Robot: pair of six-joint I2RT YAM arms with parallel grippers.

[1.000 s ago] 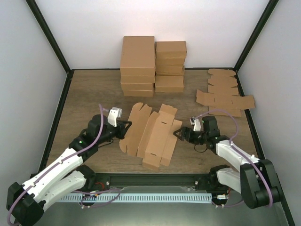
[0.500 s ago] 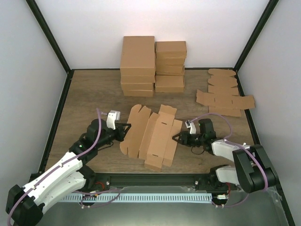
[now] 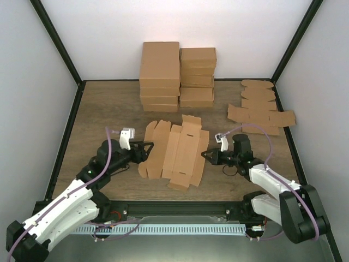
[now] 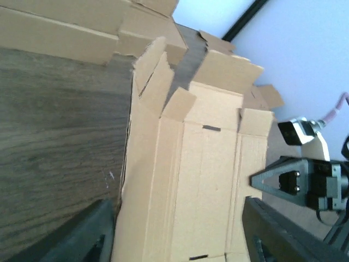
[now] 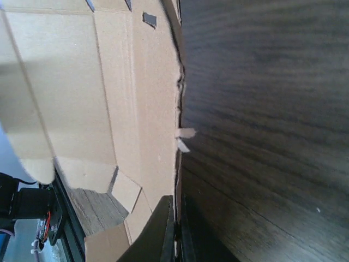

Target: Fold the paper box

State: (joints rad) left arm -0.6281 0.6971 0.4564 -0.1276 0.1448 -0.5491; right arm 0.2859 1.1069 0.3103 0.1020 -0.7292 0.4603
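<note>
From above, the paper box lies opened out nearly flat on the desk, between the left arm and the right arm. It is well apart from the stack of finished cartons at the back and from the spare flat blanks at the right. The left jaws sit at its left edge and the right jaws at its right edge.

In the left wrist view the left jaws stand wide apart and grasp nothing, with the near end of the paper box showing between them. Its left flap is tilted up off the desk, and the slotted middle panel lies flat.

In the right wrist view the right jaws are clenched together, with the thin right edge of the paper box running in between them. They appear to pinch only a narrow margin of card well above the desk.

So the sheet seems to be held on one side only, and by very little. If the right arm lifts or pulls, the edge could slip free or tear at the small nicked tabs. With nothing pinning the left side, the whole sheet could also slide or swing instead of bending along its crease. If the left jaws close off the crease line, the flap could buckle.
</note>
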